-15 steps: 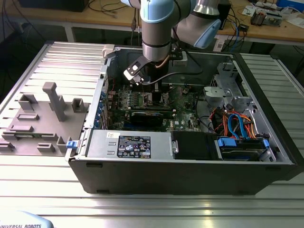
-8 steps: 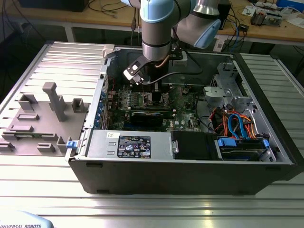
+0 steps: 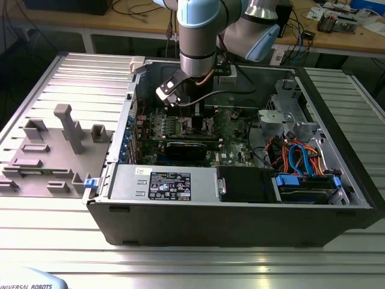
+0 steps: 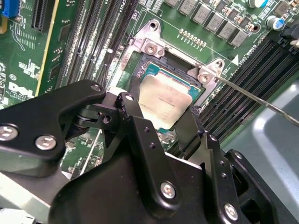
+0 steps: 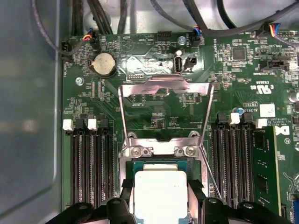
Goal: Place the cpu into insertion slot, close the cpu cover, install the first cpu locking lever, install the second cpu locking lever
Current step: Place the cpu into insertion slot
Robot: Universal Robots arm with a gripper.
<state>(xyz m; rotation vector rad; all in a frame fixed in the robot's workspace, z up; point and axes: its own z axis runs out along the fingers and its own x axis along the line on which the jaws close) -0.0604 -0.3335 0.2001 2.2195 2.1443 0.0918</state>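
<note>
**Chip between my fingers, over the open socket**

My gripper (image 5: 160, 207) is closed down to the width of the cpu (image 5: 160, 195). The black, screw-studded fingers (image 4: 125, 105) each sit against one side of it, so I have hold of the chip. It is a flat square with a dull silver-grey top and rounded corners, ringed by a thin green border. It lies squarely within the insertion slot (image 5: 140, 150), but I cannot tell whether it is fully seated.

The slot's rim is bright stamped metal, with round-headed screws along the edge farthest from my fingers. From that edge the cpu cover (image 5: 163, 87) stands raised, clear of the chip. It is a thin, shiny frame, and the board shows through its cut-out centre.

A slim wire locking lever (image 4: 261, 100) angles off from one corner of the rim, over the neighbouring memory slots (image 5: 91, 163). These long black ribbed slots run in banks on both sides of the slot.

Farther out on the green circuit board (image 5: 84, 93), a round silver coin cell (image 5: 103, 64) sits near the board's edge. Dark cables (image 5: 107, 14) cross the grey case wall just past that edge.

In the exterior view my arm (image 3: 198, 30) reaches down into the open computer case (image 3: 210, 217), which lies on a ribbed metal table (image 3: 180, 265)
</note>
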